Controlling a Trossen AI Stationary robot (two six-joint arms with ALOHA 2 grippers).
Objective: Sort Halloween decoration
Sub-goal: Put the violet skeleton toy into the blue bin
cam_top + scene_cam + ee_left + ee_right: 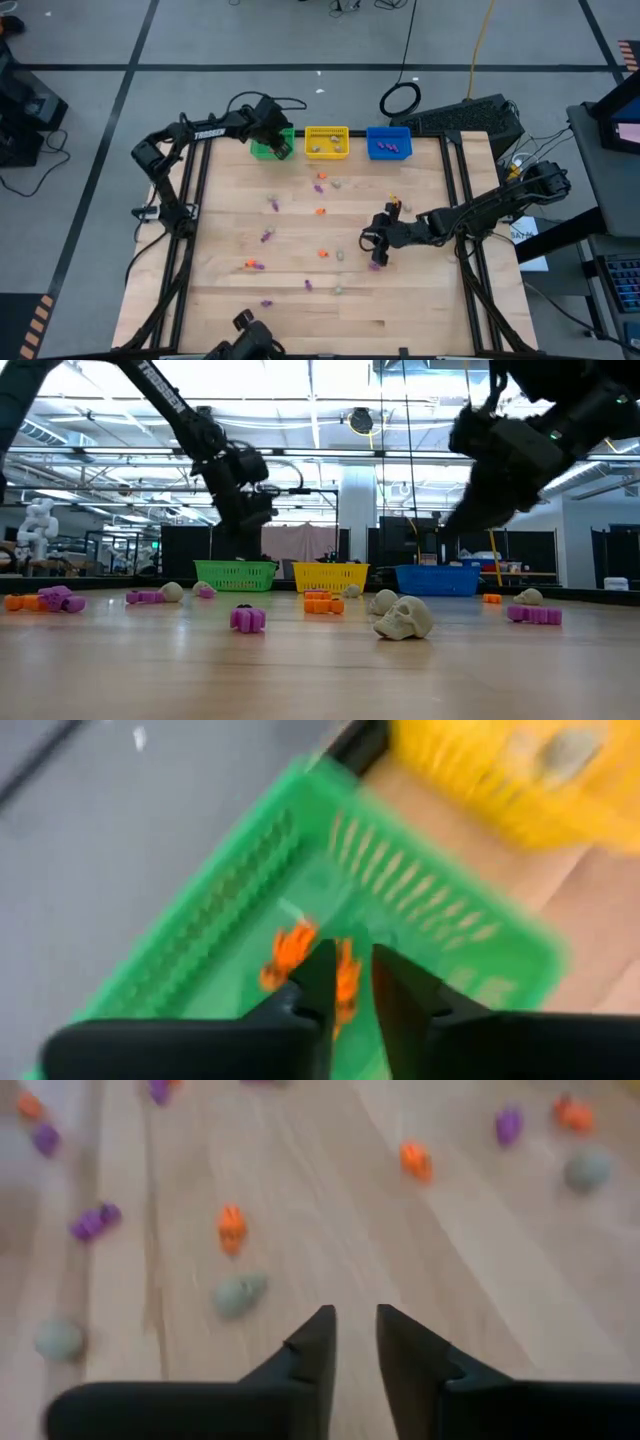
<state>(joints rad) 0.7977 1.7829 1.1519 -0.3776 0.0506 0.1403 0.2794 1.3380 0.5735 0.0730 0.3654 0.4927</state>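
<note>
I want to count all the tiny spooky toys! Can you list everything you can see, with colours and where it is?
Green basket: one, far edge, orange trinket inside.
Yellow basket: one, far edge middle, pale pieces inside.
Blue basket: one, far edge, purple pieces inside.
Loose trinkets: about fifteen, orange, purple, pale, scattered on the table.
Skull: pale, near low camera.
Left gripper: slightly open, above green basket.
Right gripper: slightly open, over table middle.
</note>
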